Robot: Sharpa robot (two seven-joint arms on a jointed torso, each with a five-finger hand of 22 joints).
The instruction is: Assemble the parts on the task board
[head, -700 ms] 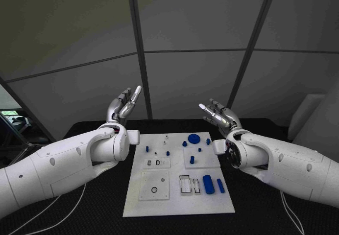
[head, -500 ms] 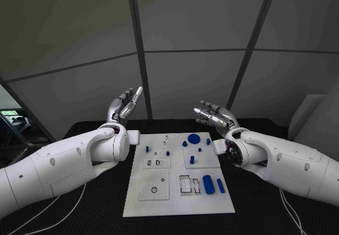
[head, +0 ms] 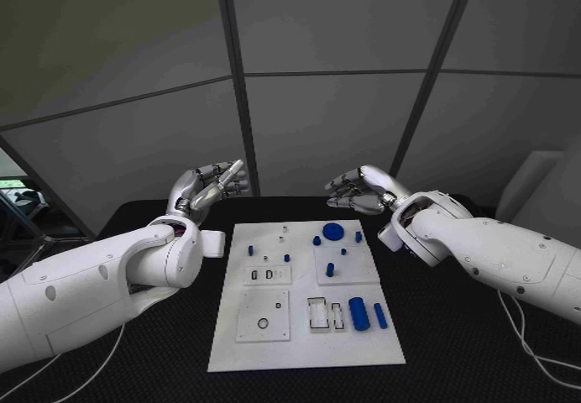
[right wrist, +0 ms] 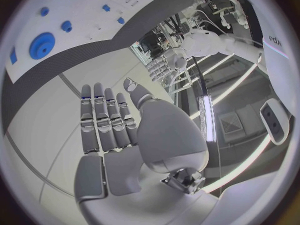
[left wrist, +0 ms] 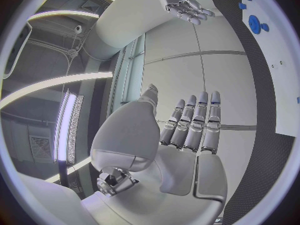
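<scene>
From overhead, both hands, left (head: pixel 208 186) and right (head: pixel 359 188), hover empty with fingers apart past the board's (head: pixel 243 353) far edge. At either wrist, fingers straight. The blue pieces (head: pixel 358 314) look light, stiff, slippery; pinch their sides.

Both arms are raised; the left robot hand (head: pixel 208 188) and right robot hand (head: pixel 358 189) hang empty, fingers extended and apart.

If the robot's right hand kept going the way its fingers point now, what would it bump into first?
Probably the table top or the board: the right hand points down and across toward it above the task board's far edge, nothing between; depth is uncertain.
</scene>
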